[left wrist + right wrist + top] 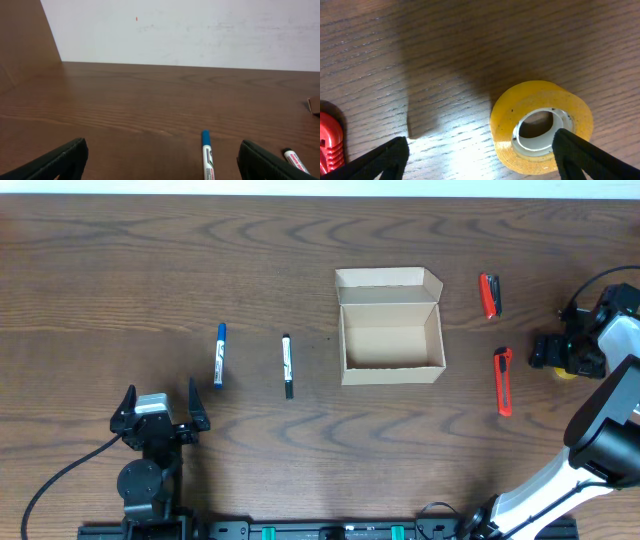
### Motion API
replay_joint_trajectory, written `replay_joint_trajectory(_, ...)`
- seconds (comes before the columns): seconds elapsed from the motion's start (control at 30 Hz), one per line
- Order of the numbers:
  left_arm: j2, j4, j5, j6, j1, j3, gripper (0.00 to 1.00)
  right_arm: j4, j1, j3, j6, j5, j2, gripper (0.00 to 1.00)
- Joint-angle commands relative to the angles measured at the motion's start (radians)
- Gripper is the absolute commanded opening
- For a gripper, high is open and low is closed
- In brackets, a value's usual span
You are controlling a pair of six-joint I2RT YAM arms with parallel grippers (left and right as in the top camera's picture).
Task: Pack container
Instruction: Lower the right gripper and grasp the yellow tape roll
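**Container open and unpacked; both grippers unloaded**

The container [392,345], a tan cardboard box, stands mid-table with its lid flap [389,281] folded back on the far side. This leaves the mouth open from above, as packing requires. The interior appears bare, so packing is judged not yet begun.

The loose items lie on the table [100,270] on both sides of the box, each within reach of the nearer arm.
- **Left side:** a black-capped marker [287,366], with a blue marker [219,356] beyond it. The two lie parallel and well apart.
- **Right side:** one red-and-black stapler by the lid corner, and a red utility knife [503,381] nearer the robot. They are identified by shape only.
- **Far right:** a yellow tape roll [542,126] lies flat, core upward.

The right gripper [480,145] hangs low over the tape roll with its fingers spread and nothing between them. The roll sits toward one finger, not centred. A correction looks necessary before closing.

The left gripper [162,150] is near the robot's edge of the table, fingers apart and empty. It faces the blue marker, which is the likely first pick on that side.
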Motion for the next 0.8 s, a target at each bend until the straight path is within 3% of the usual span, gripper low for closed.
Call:
replay_joint_trajectory(0.0, -0.007, -0.049, -0.002, -0.003, 0.005, -0.015, 0.95, -0.012, -0.003, -0.045, 0.015, -0.044, 0.013, 0.9)
replay_joint_trajectory(0.07, -0.007, -0.049, -0.002, -0.003, 0.005, -0.015, 0.95, -0.011, -0.006, -0.052, 0.015, -0.044, 0.013, 0.87)
replay_joint_trajectory(0.17, -0.007, -0.049, -0.002, -0.003, 0.005, -0.015, 0.95, -0.008, -0.009, -0.06, 0.016, -0.044, 0.013, 0.66)
replay_joint_trajectory(0.43, -0.007, -0.049, -0.002, -0.003, 0.005, -0.015, 0.95, -0.001, -0.009, -0.061, 0.016, -0.044, 0.013, 0.36)
replay_joint_trajectory(0.5, -0.007, -0.049, -0.002, -0.003, 0.005, -0.015, 0.95, 0.0, -0.009, -0.061, 0.016, -0.044, 0.013, 0.24)
replay_joint_trajectory(0.57, -0.007, -0.049, -0.002, -0.003, 0.005, -0.015, 0.95, 0.003, -0.009, -0.061, 0.024, -0.044, 0.013, 0.05)
replay_joint_trajectory(0.77, -0.007, -0.049, -0.002, -0.003, 0.005, -0.015, 0.95, 0.014, -0.008, -0.061, 0.05, -0.044, 0.013, 0.01)
